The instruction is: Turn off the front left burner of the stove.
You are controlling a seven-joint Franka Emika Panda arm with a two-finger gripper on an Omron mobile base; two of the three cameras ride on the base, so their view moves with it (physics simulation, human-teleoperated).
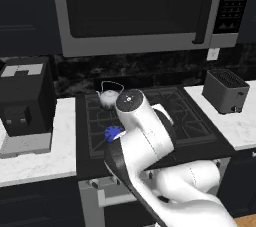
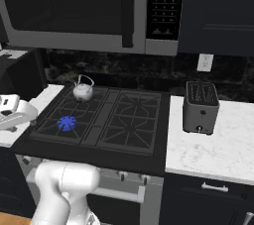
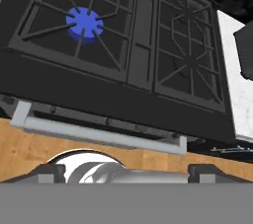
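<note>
The stove (image 2: 130, 135) sits between two white marble counters, under the grey microwave (image 1: 140, 11). Its front left burner (image 2: 66, 123) is lit: a bright blue flower-shaped flame shows at the centre of that grate section, also visible from the hand camera (image 3: 84, 23) and, partly behind the arm, in the left base view (image 1: 113, 132). The other three grate sections carry no flame. A small silver kettle (image 2: 83, 90) stands on the rear left burner, directly behind the lit one. A dark toaster (image 2: 201, 106) rests on the counter (image 2: 218, 144) to the right of the stove; a black coffee machine (image 1: 25, 103) stands on the counter to the left. Small knobs line the silver front panel (image 2: 124, 175) below the cooktop edge, with the oven handle (image 3: 99, 131) beneath them. The hand camera looks down at the stove from in front of and above it, over the wooden floor (image 3: 29, 149). The gripper (image 3: 127, 171) is held away from the stove, touching nothing; its two dark fingertips (image 3: 49, 172) sit far apart at the bottom of the hand view, so the claw is spread wide with nothing between the fingers. In the left base view the white arm (image 1: 145, 141) folds up in front of the stove.
</note>
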